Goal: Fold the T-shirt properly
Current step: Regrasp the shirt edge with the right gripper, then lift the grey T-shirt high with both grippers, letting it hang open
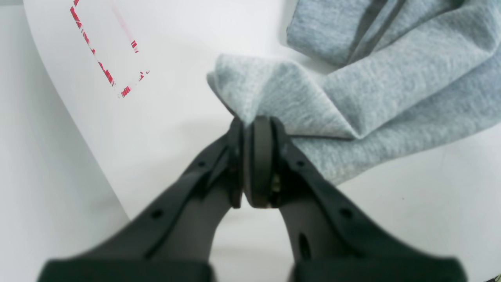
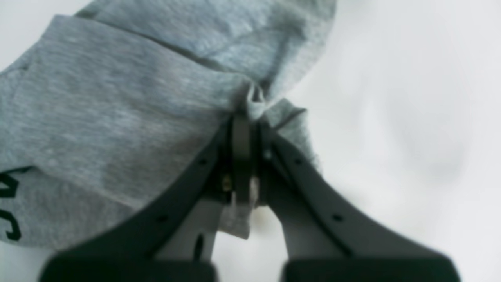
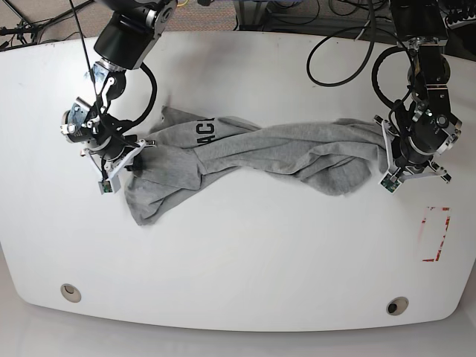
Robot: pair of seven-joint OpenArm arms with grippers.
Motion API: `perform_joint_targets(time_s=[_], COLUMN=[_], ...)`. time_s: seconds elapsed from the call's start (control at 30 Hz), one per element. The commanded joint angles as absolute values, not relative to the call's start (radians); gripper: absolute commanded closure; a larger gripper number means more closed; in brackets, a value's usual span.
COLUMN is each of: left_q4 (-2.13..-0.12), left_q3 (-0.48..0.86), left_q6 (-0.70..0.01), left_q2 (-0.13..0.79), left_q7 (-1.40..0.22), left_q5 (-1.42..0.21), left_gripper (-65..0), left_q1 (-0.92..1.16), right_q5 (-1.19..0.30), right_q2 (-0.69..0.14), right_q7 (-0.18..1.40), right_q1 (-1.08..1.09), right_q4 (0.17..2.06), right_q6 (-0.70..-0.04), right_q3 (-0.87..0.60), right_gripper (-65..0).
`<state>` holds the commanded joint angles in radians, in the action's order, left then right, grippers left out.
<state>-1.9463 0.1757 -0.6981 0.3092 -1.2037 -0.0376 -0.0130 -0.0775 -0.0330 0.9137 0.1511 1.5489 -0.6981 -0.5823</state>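
The heather-grey cotton T-shirt (image 3: pixel 282 148) lies bunched across the white counter (image 3: pixel 245 275), towards its far edge. The black left fingers (image 1: pixel 256 160) and black right fingers (image 2: pixel 246 156) each pinch a bit of it. Pulling unevenly could skew the fold or slip a thin pinch, since the cloth is twisted. The black lettering (image 3: pixel 205 132) is partly covered; collar and hems can't be made out.

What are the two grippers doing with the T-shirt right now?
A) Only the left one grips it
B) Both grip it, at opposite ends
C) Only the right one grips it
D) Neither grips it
B: the left gripper is closed on cloth at one end of the T-shirt, and the right gripper pinches cloth at the other.
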Motion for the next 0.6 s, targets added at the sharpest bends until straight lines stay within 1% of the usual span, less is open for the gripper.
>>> perform_joint_targets(time_s=[0.07, 0.13, 0.23, 0.27, 0.6], left_q4=[-1.946, -1.946, -1.946, -1.946, -1.946], left_q3=[0.176, 0.176, 0.176, 0.176, 0.174], left_q6=[-0.698, -0.698, -0.698, -0.698, -0.698], left_q2=[0.309, 0.311, 0.311, 0.311, 0.309], left_q7=[-1.204, -1.204, -1.204, -1.204, -1.204], left_q5=[-0.038, -0.038, -0.038, -0.038, -0.038], left_gripper=[0.0, 0.0, 0.0, 0.0, 0.0], left_q1=[-0.013, -0.013, -0.013, -0.015, -0.019], right_q5=[-0.077, -0.077, -0.077, -0.077, -0.077], right_q2=[-0.031, -0.031, -0.031, -0.031, -0.033], right_q7=[0.923, 0.935, 0.961, 0.974, 1.023], right_q1=[0.142, 0.136, 0.125, 0.122, 0.102], right_q4=[1.583, 1.61, 1.65, 1.667, 1.756], right_q6=[-0.698, -0.698, -0.698, -0.698, -0.698], right_q3=[-0.582, -0.582, -0.582, -0.582, -0.582], right_gripper=[-8.4, -8.4, -4.0, -0.3, 0.0])
